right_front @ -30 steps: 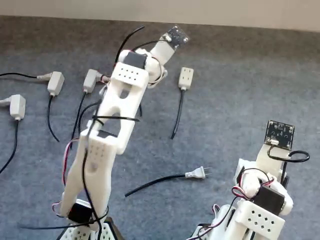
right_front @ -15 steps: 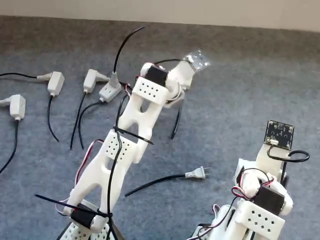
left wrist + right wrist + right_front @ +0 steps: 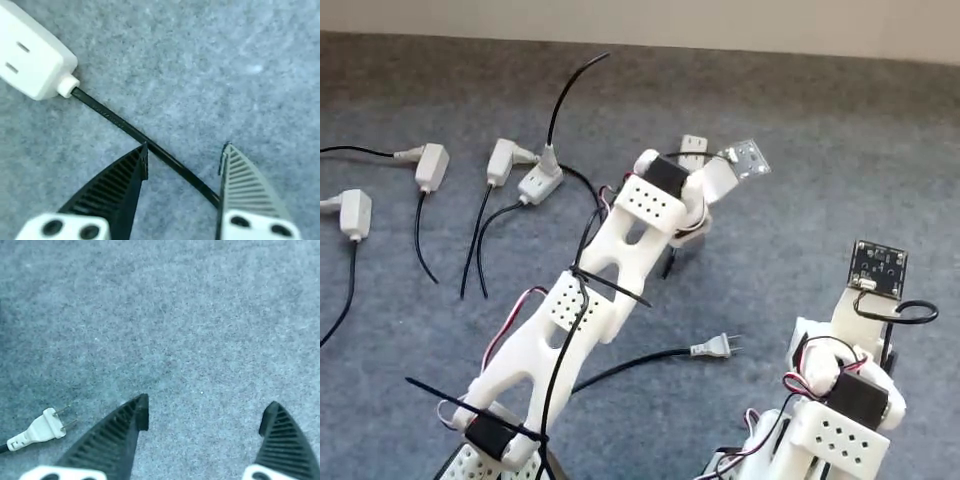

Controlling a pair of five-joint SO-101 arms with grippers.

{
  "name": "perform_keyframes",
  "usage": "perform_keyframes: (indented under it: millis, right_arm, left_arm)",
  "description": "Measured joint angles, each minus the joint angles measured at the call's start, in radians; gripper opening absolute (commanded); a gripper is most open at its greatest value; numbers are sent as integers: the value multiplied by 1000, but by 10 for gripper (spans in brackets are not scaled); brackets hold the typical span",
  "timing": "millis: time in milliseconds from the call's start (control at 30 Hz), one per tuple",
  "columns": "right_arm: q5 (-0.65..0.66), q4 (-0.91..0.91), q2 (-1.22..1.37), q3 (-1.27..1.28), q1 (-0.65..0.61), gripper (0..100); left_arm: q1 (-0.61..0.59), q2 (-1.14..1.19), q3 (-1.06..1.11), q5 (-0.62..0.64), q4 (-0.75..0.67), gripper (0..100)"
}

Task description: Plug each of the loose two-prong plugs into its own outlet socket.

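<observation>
- A grey carpeted bench (image 3: 840,150) seen from above, with two white robot arms rising from the near edge.
- One loose two-prong plug (image 3: 720,346) lies flat near the middle of the bench, between the two arms. Its long axis runs side to side in the high view, with the prongs pointing toward the right arm. Its black cord trails away toward the left arm's base.
- The right wrist view shows that plug (image 3: 42,429) just beside the right arm's dark finger (image 3: 120,435), apart from it.
- The right arm's jaws are spread wide and hold nothing, with bare carpet under them.
- The left arm reaches diagonally across the bench to a white outlet socket (image 3: 692,148) at the far middle. The socket's long axis points away from the arms.
- In the left wrist view that outlet socket (image 3: 30,57) shows its two slots face up. Its black socket cord (image 3: 120,125) leaves the end nearer the arm.
- The left arm's jaws are spread, with a tip on either side of the socket cord. Whether they touch it cannot be told.
- Four more white sockets lie at the far left: one (image 3: 354,212), a second (image 3: 432,165), a third (image 3: 502,160) and a fourth (image 3: 538,182). A black cord (image 3: 565,95) arches up from the fourth.
</observation>
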Motion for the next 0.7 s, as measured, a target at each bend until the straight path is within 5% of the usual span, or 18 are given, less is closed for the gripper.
perform_keyframes:
  millis: [167,700]
  right_arm:
    - [0,0,0,0,0,336]
    - [0,0,0,0,0,336]
  left_arm:
    - [-9,38,-17,0,5,119]
    - [-31,55,-18,6,5,120]
